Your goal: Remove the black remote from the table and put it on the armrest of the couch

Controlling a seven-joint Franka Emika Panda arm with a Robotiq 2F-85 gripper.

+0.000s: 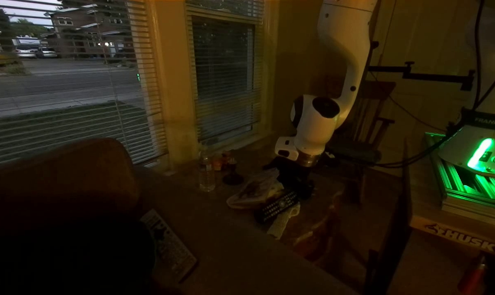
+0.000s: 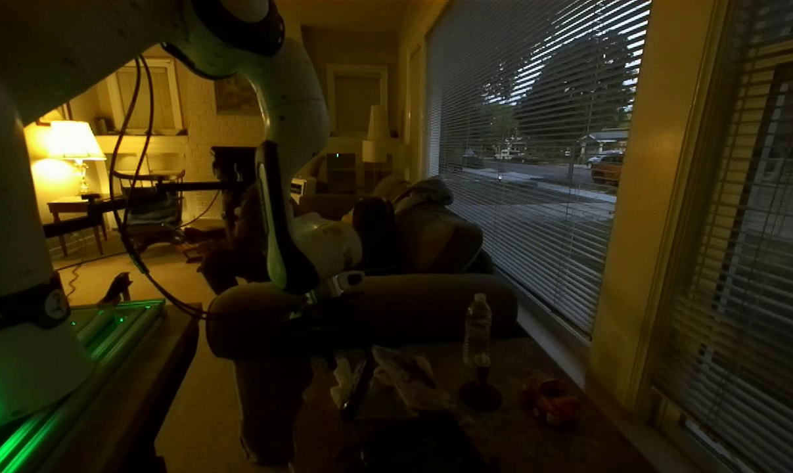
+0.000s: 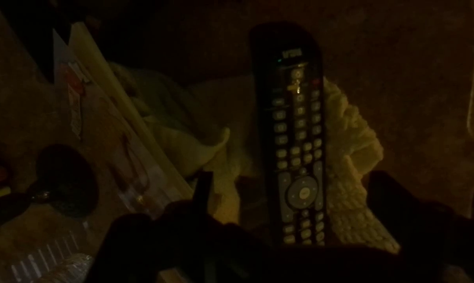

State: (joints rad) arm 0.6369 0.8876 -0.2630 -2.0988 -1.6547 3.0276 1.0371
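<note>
White arm is hanging, in an exterior view, over the surface; dark jaws are pointing down, gap between them unreadable in the gloom. Black remote is lying buttons-up, just below and picture-left of the jaws, one end running close to them; contact unclear. Pale cloth is showing below the jaws, along the remote's lower edge. Flat packet is resting just picture-left of the jaws; clear bottle is standing upright farther left. Armrest of the couch is stretching across, nearer the camera than the jaws.
</note>
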